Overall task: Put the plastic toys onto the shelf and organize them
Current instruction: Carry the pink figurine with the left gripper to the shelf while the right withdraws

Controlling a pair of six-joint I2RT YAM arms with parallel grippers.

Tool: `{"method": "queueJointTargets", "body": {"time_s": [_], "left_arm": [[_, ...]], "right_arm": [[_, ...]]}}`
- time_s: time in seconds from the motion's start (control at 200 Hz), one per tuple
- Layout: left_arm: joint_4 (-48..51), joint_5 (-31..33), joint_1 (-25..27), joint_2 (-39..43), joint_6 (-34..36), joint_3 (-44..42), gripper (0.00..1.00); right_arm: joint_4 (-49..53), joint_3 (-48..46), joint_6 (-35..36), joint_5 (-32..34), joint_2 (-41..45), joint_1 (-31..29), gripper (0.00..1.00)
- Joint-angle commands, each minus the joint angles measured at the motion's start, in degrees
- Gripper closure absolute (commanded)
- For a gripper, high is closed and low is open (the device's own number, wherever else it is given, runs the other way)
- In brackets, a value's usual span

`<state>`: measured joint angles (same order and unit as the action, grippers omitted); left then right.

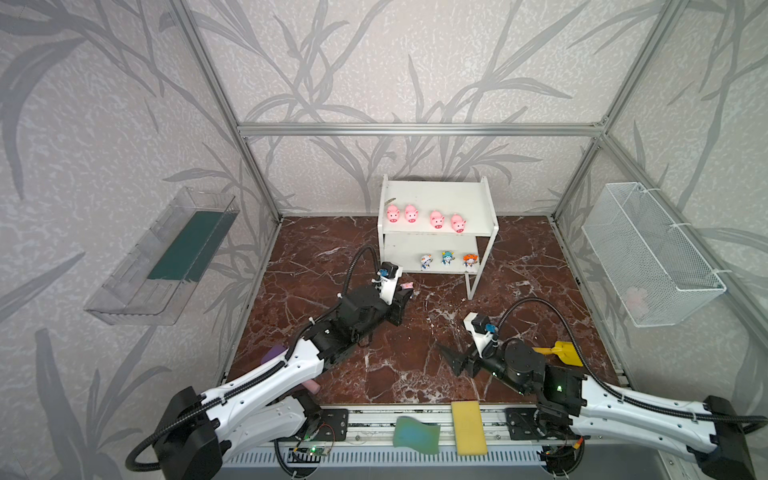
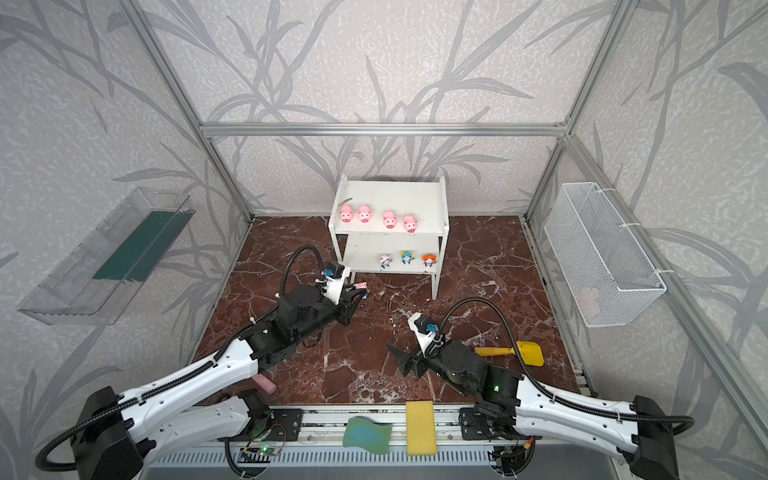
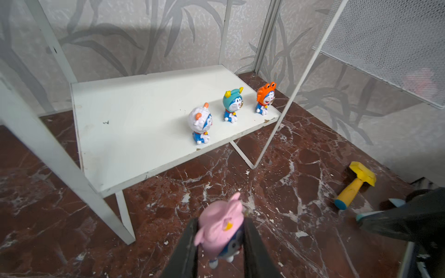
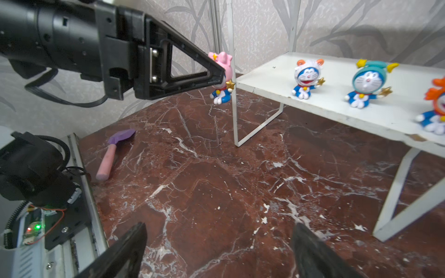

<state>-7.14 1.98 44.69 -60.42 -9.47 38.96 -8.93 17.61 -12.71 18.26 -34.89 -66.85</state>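
My left gripper (image 4: 220, 72) is clenched on the pink figurine (image 3: 219, 226), one jaw pressing each side of its head. The figurine hangs clear of the marble floor (image 1: 386, 374), just in front of the left end of the lower board of the shelf (image 1: 436, 195), and rests on neither board. My right gripper (image 4: 219, 226) is released, jaws spread wide, high over bare floor and well apart from the shelf. Upper board: four pink pigs (image 1: 436, 219) in a row. Lower board: three figurines (image 1: 446, 257), upright, toward the right end.
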Motion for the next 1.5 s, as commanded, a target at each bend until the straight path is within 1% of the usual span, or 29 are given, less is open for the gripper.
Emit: {"method": "queueJointTargets", "body": {"time_s": [0.0,0.085,0.245,0.355,0.535,0.765,0.995,1.494], "left_arm": [[-2.59,4.38,-0.05,-2.70,7.89,2.19,0.81],[-5.43,5.45,-0.33,-5.28,9.49,2.72,0.81],[-9.46,4.70,-1.08,-10.81,11.84,4.73,0.81],[-11.66,6.82,-1.55,-13.66,11.81,5.96,0.81],[-11.60,7.51,-1.83,-16.28,13.23,8.41,0.82],[-11.10,7.87,-3.14,-17.82,13.89,10.27,0.82],[-11.17,6.42,-4.99,-19.90,13.80,11.72,0.82],[-17.09,5.12,-8.07,-24.30,12.31,11.02,0.82]], "right_arm": [[6.53,0.01,2.56,2.18,4.57,-0.08,0.01],[10.78,0.65,2.66,2.00,7.66,-0.09,0.01],[17.63,0.77,2.25,1.99,13.23,-0.12,0.01],[20.17,0.35,2.11,2.47,16.66,-0.04,0.01],[22.26,-0.42,1.77,3.07,20.15,-0.05,0.01],[21.33,-0.49,2.70,3.45,19.81,-0.04,0.01],[20.55,-0.29,2.71,3.45,18.28,-0.10,0.01],[20.71,-0.54,1.96,3.10,18.46,-0.04,0.01]]}}
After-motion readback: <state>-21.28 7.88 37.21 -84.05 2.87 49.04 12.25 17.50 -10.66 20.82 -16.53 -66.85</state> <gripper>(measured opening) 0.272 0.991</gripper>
